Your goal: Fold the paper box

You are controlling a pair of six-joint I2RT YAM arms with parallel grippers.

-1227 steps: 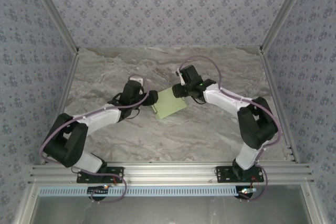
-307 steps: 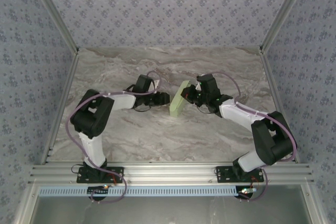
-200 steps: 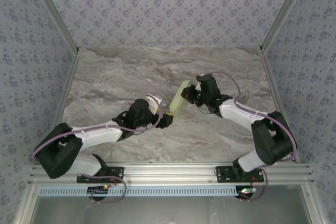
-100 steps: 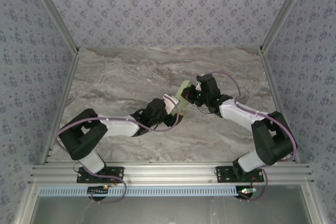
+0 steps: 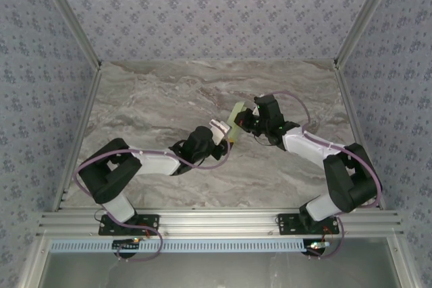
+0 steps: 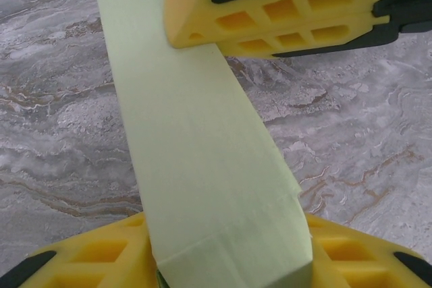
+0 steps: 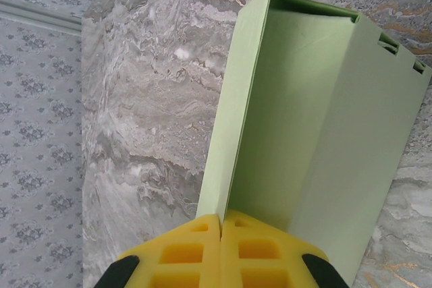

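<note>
- Arms are reaching in from both sides and meeting over the middle of the marble table (image 5: 148,99), a little right of centre.
- Between them the paper box (image 5: 235,114) is hanging, pale green and standing on edge, with one gripper at each end.
- From the left wrist camera, the box is running away as a long, flat-sided tube, slanting up and to the left above the veined marble.
- The left gripper (image 6: 223,251) is closing on the near end of the box: its yellow pads are sitting on either side of the card, with the card filling the gap between them.
- At the far end of that same view, the right gripper's yellow fingers (image 6: 270,18) are biting onto the box's upper corner.
- The right gripper (image 7: 221,224) is clenched tight, its two pads pressing together on a single thin wall of card.
- Through the right wrist camera, the box is opening away from the fingers, with its walls folding at right angles and its far end gaping open towards the table.
- Small stepped tabs are showing along the far right edge of that open end.
</note>
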